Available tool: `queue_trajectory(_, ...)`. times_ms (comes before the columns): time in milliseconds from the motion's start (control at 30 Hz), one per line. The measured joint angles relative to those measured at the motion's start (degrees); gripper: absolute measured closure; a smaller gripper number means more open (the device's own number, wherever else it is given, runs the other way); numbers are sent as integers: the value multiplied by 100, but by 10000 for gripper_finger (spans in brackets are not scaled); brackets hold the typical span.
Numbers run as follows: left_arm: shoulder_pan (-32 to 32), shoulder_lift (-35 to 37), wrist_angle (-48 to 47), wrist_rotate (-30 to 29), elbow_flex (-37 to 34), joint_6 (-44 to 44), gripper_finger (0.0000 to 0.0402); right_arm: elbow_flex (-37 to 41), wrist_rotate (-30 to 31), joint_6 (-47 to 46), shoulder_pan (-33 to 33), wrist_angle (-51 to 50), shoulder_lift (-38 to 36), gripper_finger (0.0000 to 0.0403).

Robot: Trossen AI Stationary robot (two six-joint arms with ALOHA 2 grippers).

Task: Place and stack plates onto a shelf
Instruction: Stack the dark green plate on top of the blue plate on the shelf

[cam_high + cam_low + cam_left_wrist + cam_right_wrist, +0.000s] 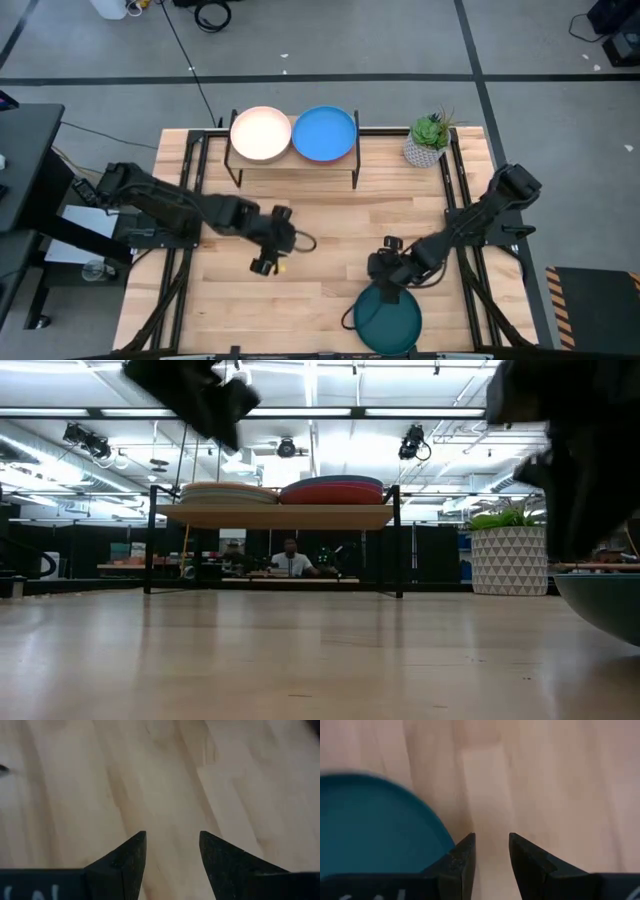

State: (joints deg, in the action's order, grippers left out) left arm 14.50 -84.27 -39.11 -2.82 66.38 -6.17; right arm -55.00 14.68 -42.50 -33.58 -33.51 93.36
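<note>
The shelf stands at the table's far edge and bears two stacks: a cream white plate tops the left one, a blue plate the right one. In the low view the stacks hold several plates each. A dark teal plate lies flat on the table by the near edge. My right gripper is open over that plate's far rim; in the right wrist view the teal plate lies beside one finger, with bare wood between the fingers. My left gripper is open over bare wood at mid-table.
A potted plant in a white patterned pot stands right of the shelf at the far edge. Black frame rails run along both table sides. A person sits in the room beyond the table. Bare wood lies between the shelf and the grippers.
</note>
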Motion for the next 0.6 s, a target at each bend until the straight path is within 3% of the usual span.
queue_trajectory(167,328,0,79,-228,-484,432,210,-7,-710,3,219,-52,214,267)
queue_trajectory(600,370,-2,111,-357,-618,714,210,-9,-1175,217,281,196,36,242)
